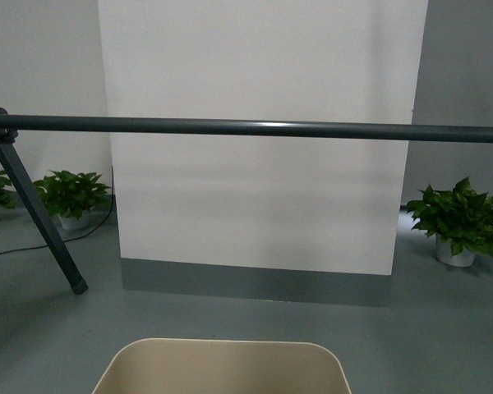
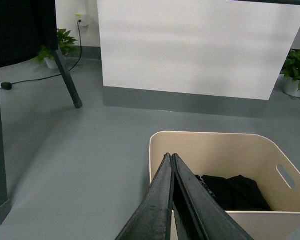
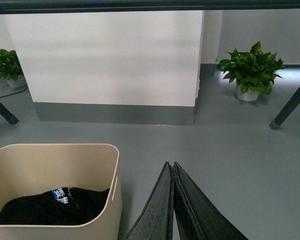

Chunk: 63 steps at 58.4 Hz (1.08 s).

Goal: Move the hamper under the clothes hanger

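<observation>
1. My hamper (image 1: pixel 222 367), a beige tub with rounded corners, stands on the grey floor (image 1: pixel 444 328) directly ahead of me; only its far rim shows at the lower edge of the front view.
2. The clothes hanger (image 1: pixel 255 127) runs its dark round bar level across the whole front view, beyond the hamper and higher up, with one splayed leg (image 1: pixel 41 217) slanting down to the floor on my left.
3. My left gripper (image 2: pixel 172 156) hangs over the hamper's near left corner, its two black fingers pressed together with nothing between them.
4. My right gripper (image 3: pixel 170 164) hovers over bare floor just beside the hamper's right wall, fingers likewise closed flat against each other and holding nothing.
5. Inside the hamper lies a black garment (image 3: pixel 50 205) with a small patch of blue and white print, crumpled on the bottom.
6. A handle slot (image 2: pixel 286 176) pierces the hamper's right-hand wall in the left wrist view.
7. Behind the bar stands a white panel (image 1: pixel 259 66) with a grey base strip.
8. Potted green plants sit on the floor either side of the panel, two (image 1: pixel 72 197) to my left and one (image 1: pixel 458 222) to my right.
</observation>
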Available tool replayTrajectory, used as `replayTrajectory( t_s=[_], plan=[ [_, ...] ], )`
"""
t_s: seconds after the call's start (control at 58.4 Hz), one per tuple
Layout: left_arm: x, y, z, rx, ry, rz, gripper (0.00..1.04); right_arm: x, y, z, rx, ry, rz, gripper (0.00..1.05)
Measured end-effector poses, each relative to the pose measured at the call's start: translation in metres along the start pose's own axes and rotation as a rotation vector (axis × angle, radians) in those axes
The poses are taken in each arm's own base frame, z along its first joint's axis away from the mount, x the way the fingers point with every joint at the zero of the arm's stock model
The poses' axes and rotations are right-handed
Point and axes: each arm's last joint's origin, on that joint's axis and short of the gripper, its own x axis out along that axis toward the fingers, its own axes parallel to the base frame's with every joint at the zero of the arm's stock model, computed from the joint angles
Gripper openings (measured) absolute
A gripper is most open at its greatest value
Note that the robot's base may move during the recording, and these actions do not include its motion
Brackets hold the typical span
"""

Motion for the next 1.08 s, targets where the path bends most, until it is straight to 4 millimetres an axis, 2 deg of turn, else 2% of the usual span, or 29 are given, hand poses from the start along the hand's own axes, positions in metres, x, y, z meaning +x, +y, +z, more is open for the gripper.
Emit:
replayTrajectory(
  t_s=[0.034,0.069,0.308,0.428,0.548,0.617,0.685,1.079],
  plan=[
    [0.0,0.0,0.0,0.0,0.0,0.0,0.04,0.0,0.0,0.0,0.0,0.0,0.0,0.02],
    [0.0,0.0,0.0002,0.0,-0.001,0.0,0.11,0.0,0.0,0.0,0.0,0.0,0.0,0.04],
    [0.0,0.0,0.0001,0.0,0.0,0.0,0.49,0.0,0.0,0.0,-0.001,0.0,0.0,0.43],
    [0.0,0.0,0.0001,0.0,0.0,0.0,0.65,0.0,0.0,0.0,-0.001,0.0,0.0,0.59],
    [0.0,0.0,0.0001,0.0,0.0,0.0,0.9,0.0,0.0,0.0,0.0,0.0,0.0,0.82],
    [0.0,0.0,0.0,0.0,0.0,0.0,0.99,0.0,0.0,0.0,-0.001,0.0,0.0,0.92],
    [0.0,0.0,0.0002,0.001,-0.001,0.0,0.99,0.0,0.0,0.0,0.0,0.0,0.0,0.99],
    [0.0,0.0,0.0001,0.001,0.0,0.0,0.98,0.0,0.0,0.0,0.0,0.0,0.0,0.97]
  ],
)
